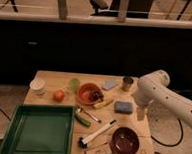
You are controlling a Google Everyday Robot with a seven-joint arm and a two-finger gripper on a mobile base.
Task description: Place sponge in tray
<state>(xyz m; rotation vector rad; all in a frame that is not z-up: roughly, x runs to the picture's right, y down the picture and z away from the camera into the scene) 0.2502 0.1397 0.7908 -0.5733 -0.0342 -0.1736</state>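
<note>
The sponge lies on the bench, right of the tray; the gripper hangs just right of the sponge.

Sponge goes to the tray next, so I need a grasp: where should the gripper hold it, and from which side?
Probably pinch the sponge across its short width, coming straight down: it lies flat on the table, with only thin edges to clamp. The gripper hangs beside it, away from the tray.

lt: dim, warm | bg: dark behind table | gripper: dim-lit, over table's R edge
</note>
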